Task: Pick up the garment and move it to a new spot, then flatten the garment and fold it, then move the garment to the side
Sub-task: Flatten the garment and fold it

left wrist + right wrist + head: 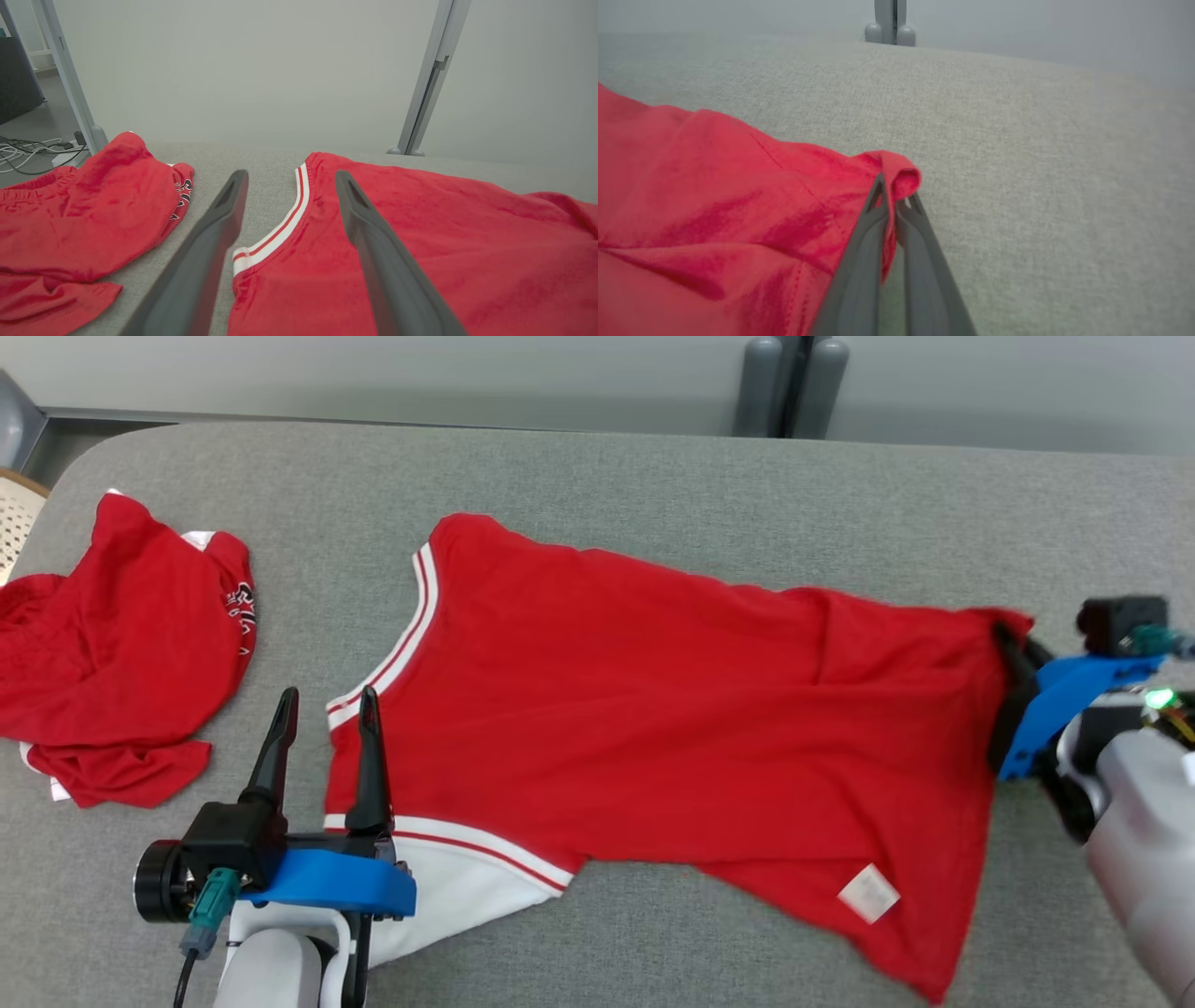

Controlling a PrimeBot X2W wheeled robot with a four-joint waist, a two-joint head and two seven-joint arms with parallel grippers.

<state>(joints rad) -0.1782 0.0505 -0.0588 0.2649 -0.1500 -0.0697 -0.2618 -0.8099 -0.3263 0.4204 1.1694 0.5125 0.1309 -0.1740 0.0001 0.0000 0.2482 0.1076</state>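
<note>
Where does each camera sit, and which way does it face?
Head view: on the head, facing forward and down at the table with the shirt and a red pile; shows open left fingers and right fingers pinching the shirt's corner.
Left wrist view: on the left wrist, facing along the left fingers, low over the shirt's striped edge.
Right wrist view: on the right wrist, facing along the shut right fingers across the table.
Shared: head and left wrist views show the pile.

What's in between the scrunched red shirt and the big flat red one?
Bare grey table cover, plus one finger of the open left gripper over it. The head view and left wrist view both show that.
</note>
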